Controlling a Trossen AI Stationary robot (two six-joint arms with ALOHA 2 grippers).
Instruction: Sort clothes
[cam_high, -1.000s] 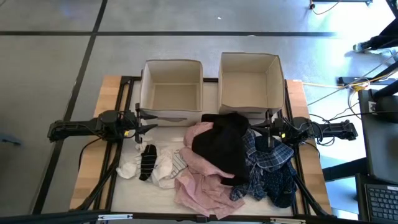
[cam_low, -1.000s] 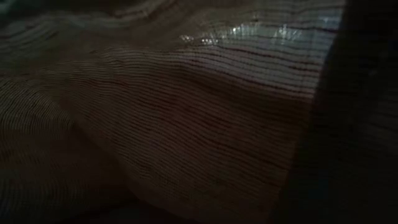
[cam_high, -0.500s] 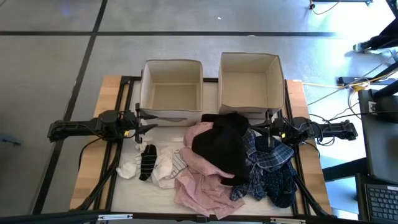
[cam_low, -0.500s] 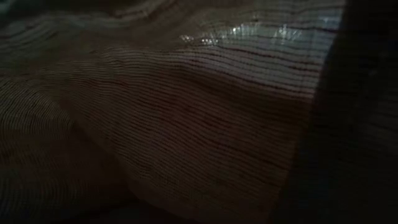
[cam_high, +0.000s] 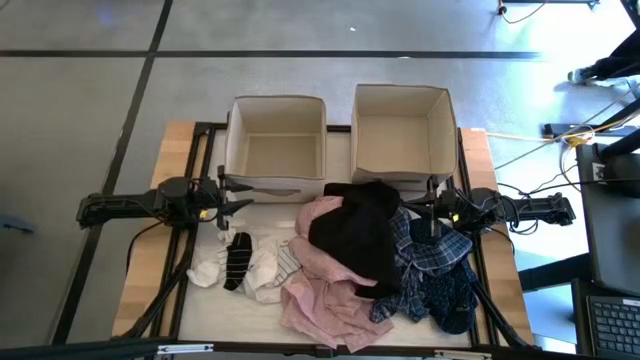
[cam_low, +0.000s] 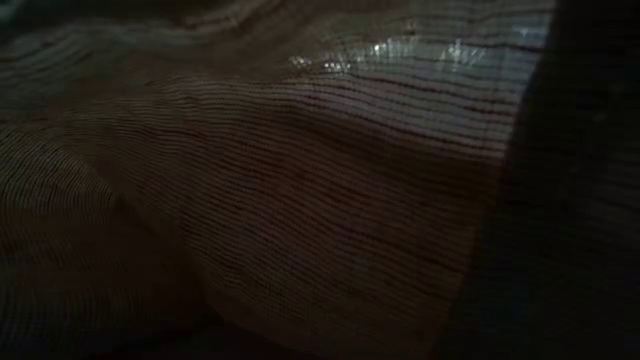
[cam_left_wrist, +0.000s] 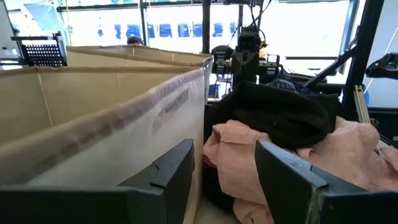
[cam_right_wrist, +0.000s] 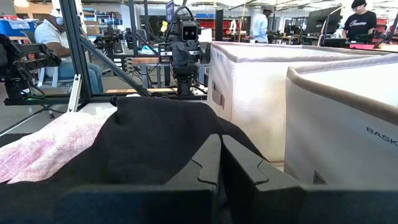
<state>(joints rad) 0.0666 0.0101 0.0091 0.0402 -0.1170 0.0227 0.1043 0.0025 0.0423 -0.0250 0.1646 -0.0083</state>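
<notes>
Dark metal arms enter the table (cam_high: 170, 140) from both sides. The left arm lies level along the left edge, and the left gripper (cam_high: 238, 203) sits just in front of the left beige box (cam_high: 275, 140), over bare table. In the left wrist view its fingers (cam_left_wrist: 168, 174) stand well apart with nothing between them; the box wall fills one side of that view and the clothes pile the other.

Below the left gripper in the high view lie the small items: a white sock (cam_high: 205, 270), a black-striped sock (cam_high: 238, 258) beside it, and more white socks (cam_high: 265, 272) touching the edge of the main pile.

The pale pink garment (cam_high: 320, 290) spreads across the centre of the table, its lower part reaching toward the near edge. The black garment (cam_high: 360, 235) lies on top of it, heaped up against the front of the right beige box (cam_high: 400, 130). Both boxes stand side by side at the far edge of the table.

To the right of the black garment, the blue plaid garment (cam_high: 430, 250) lies partly under it. The dark navy patterned garment (cam_high: 445, 295) lies beyond, toward the near right corner.

The right gripper (cam_high: 428, 212) sits at the right edge of the pile, just beside the black garment and above the plaid one. In the right wrist view its fingers (cam_right_wrist: 205, 165) are closed against each other, empty, with the black garment directly ahead.

The low view is covered by ribbed fabric (cam_low: 300, 200) close to the lens.
</notes>
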